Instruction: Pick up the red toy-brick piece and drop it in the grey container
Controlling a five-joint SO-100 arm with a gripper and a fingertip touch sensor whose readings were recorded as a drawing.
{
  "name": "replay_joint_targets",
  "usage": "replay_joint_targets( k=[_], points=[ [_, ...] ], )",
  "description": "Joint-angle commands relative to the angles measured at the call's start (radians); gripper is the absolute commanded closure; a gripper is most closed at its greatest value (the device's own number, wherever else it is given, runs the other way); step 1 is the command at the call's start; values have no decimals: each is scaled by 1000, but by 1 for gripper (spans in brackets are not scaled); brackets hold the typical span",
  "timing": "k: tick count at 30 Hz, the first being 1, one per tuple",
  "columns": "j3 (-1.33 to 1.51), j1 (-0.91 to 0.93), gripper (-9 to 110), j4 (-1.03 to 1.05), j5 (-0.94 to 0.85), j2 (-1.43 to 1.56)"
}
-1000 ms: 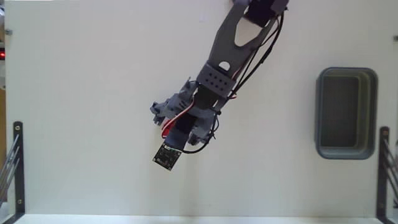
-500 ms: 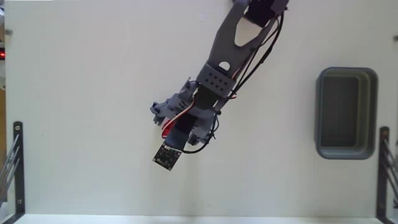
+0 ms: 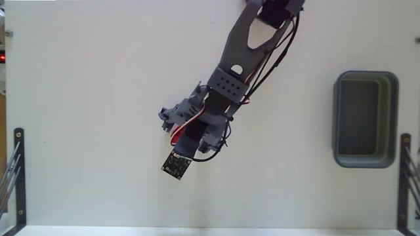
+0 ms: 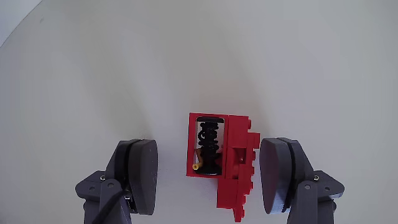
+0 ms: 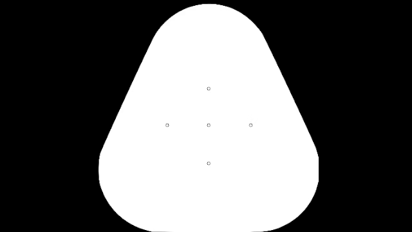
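Observation:
In the wrist view the red toy-brick piece (image 4: 222, 160) lies on the white table between my gripper's (image 4: 211, 177) two grey fingers. It is stepped in shape, with a dark spring-like part in its opening. The jaws stand apart; the right finger pad (image 4: 277, 174) is close to the brick, the left pad (image 4: 142, 174) further off, neither touching. In the fixed view the arm covers the brick, and the gripper (image 3: 190, 141) hangs over the table's middle. The grey container (image 3: 365, 118) sits at the right side, far from the gripper, with nothing showing inside.
A small black circuit board (image 3: 174, 165) rides on the gripper's end in the fixed view. Black metal brackets (image 3: 16, 172) stand at the lower left and lower right (image 3: 407, 177) table edges. The white table (image 3: 85, 98) stretches around the arm.

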Motion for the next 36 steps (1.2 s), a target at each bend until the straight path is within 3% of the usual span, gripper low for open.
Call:
replay_joint_targets(
  k=[1,36],
  points=[
    [-5,10,1,-19,2,36],
    [-5,10,11,-19,2,36]
  ],
)
